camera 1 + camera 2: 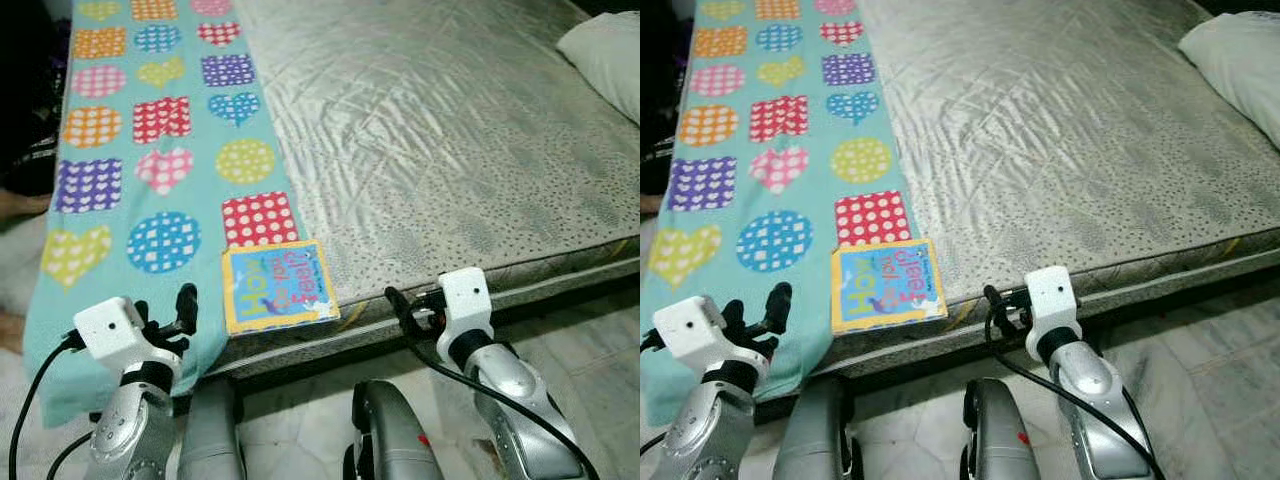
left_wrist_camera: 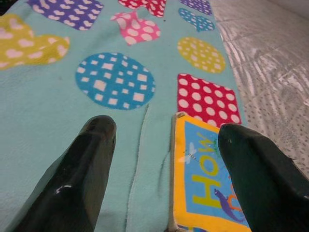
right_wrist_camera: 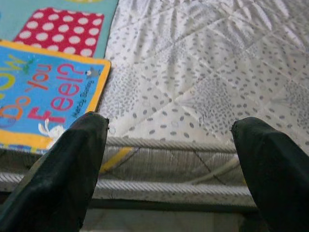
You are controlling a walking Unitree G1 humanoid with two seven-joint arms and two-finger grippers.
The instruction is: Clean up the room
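book (image 1: 279,285) lies flat at near mattress (image 1: 450,150) edge, half on blanket (image 1: 120,200), within reach | left gripper (image 2: 164,159) near-left of book, fingers wide, empty, apparently lining up | right gripper (image 3: 169,164) near-right, spread, empty, facing mattress edge

Bed w/ bare grey quilted mattress (image 1: 440,150). Teal blanket (image 1: 110,290) w/ dotted hearts, circles & squares lies along its left side, hanging over the near edge. Small blue-and-yellow book (image 1: 279,286) sits at the near edge, partly on blanket. White pillow (image 1: 612,50) at far right.
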